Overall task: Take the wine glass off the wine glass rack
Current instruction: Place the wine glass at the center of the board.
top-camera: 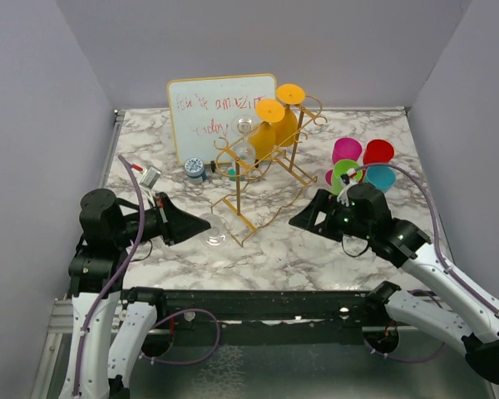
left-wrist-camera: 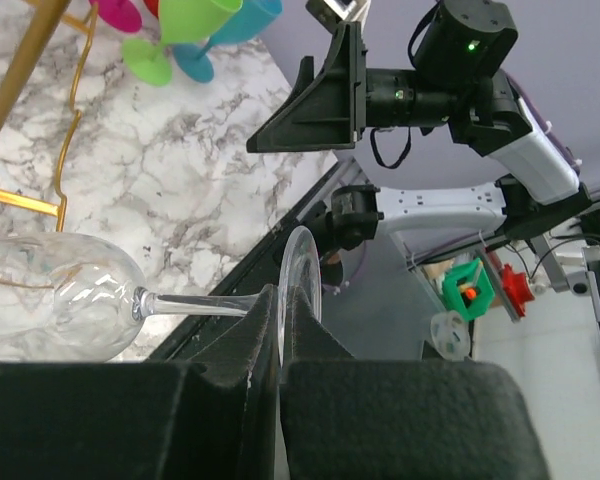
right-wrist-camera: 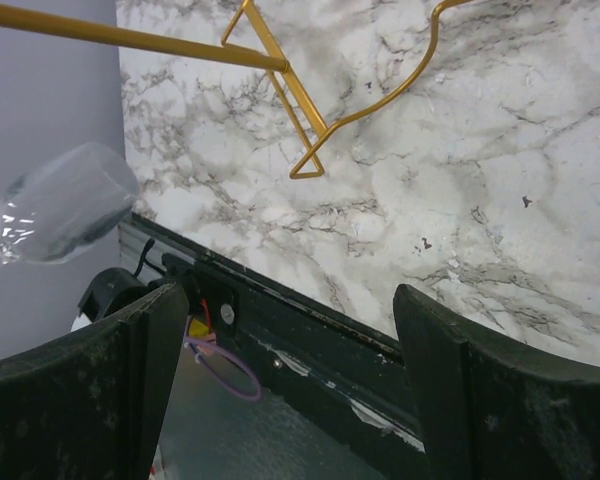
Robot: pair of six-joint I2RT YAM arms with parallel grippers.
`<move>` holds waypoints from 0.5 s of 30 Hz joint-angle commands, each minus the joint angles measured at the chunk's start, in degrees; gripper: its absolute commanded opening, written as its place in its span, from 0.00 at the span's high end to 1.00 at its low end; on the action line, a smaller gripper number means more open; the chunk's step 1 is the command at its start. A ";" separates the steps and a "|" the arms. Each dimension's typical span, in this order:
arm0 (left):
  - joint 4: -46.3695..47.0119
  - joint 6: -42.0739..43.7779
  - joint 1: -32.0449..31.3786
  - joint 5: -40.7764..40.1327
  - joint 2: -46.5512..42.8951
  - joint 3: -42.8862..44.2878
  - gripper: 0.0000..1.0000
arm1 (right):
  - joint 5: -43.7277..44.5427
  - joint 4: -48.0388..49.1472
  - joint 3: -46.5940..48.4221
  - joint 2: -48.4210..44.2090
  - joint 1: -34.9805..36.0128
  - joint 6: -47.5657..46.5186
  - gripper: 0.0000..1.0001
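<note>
My left gripper (top-camera: 191, 226) is shut on the foot of a clear wine glass (top-camera: 213, 230). It holds the glass sideways well above the marble table, near the front left of the gold wire rack (top-camera: 262, 179) and clear of its rails. In the left wrist view the foot (left-wrist-camera: 302, 272) is pinched between my pads, and the stem and bowl (left-wrist-camera: 58, 300) point left. My right gripper (top-camera: 303, 218) is open and empty, right of the rack. Its view shows the glass bowl (right-wrist-camera: 65, 205) and rack rails (right-wrist-camera: 280, 68). Another clear glass (top-camera: 245, 129) and two orange glasses (top-camera: 274, 125) hang on the rack.
A small whiteboard (top-camera: 220, 116) stands behind the rack. A cluster of pink, green, red and blue plastic glasses (top-camera: 362, 162) sits at the right. A blue-and-white roll (top-camera: 195, 169) lies at the left. The table's black front edge (right-wrist-camera: 310, 300) is near both grippers.
</note>
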 commanded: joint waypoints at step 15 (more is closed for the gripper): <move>18.20 -5.91 -1.50 6.86 3.68 -10.01 1.00 | -17.52 21.65 -8.31 5.75 -2.25 1.50 0.10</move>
